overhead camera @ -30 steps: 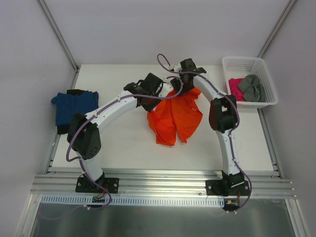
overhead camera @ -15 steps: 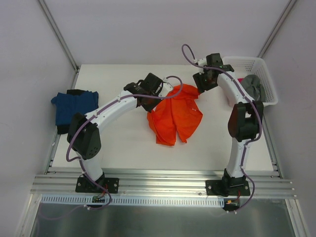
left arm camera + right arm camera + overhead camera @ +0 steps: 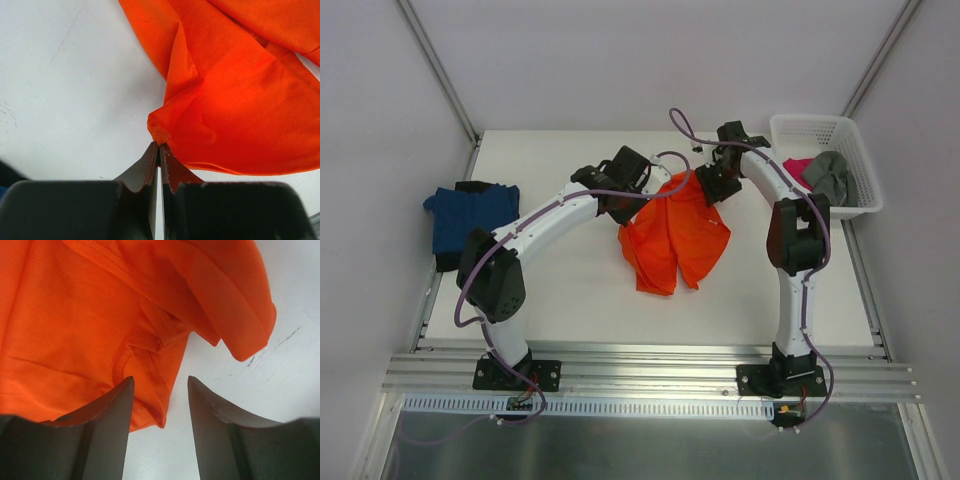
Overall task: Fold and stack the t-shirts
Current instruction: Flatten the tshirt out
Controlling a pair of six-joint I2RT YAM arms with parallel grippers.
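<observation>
The bright orange t-shirt (image 3: 675, 238) lies crumpled in the middle of the table. My left gripper (image 3: 642, 192) is shut on a pinched fold of the orange t-shirt (image 3: 230, 100) at its far left edge, the jaws (image 3: 160, 146) tight together. My right gripper (image 3: 705, 188) is open over the shirt's far right corner; an edge of the orange cloth (image 3: 90, 330) lies between its spread fingers (image 3: 160, 382). A dark blue t-shirt (image 3: 470, 216) lies folded on a black one (image 3: 448, 262) at the far left. A magenta pink t-shirt (image 3: 800, 180) and a grey one (image 3: 830, 176) lie in the basket.
The white lattice basket (image 3: 860, 160) stands at the back right corner of the table. Grey walls close in the back and both sides. A metal rail runs along the near edge by the arm bases.
My right gripper swung out right toward the basket, then came back left and down onto the orange t-shirt's far right corner. The left gripper has held still on the shirt.
</observation>
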